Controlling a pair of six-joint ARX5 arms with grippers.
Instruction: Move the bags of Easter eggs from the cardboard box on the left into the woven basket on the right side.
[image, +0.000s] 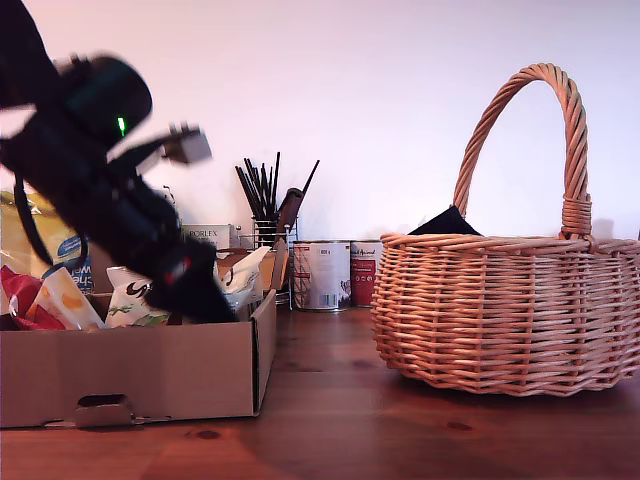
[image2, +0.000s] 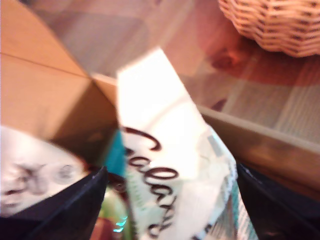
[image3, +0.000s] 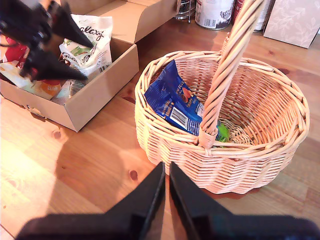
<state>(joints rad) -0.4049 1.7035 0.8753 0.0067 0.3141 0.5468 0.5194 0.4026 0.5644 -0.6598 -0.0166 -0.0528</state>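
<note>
progress: one blue bag (image3: 172, 102) lies inside the woven basket (image3: 260, 165). several bags remain in the cardboard box (image: 150, 370) beside it. my first gripper (image2: 170, 200), jaws wide, straddles a white galaxy bag (image2: 165, 170) there; my second gripper (image3: 166, 192) hangs closed, empty, before the basket.

White black-script bag (image2: 170, 165), blue bag (image3: 172, 100), tan woven basket (image: 500, 310), brown cardboard box (image: 150, 370)

first arm (image: 100, 190) motion-blurred in exterior view, upper part cut by frame edge. my first gripper (image2: 170, 200): fingertips out of frame in first wrist view, white Galaxy bag (image2: 170, 165) smeared, print barely legible. cardboard box (image: 140, 370) cut at exterior view's left. Basket contents hidden behind woven basket (image: 500, 310) wall there.
</note>
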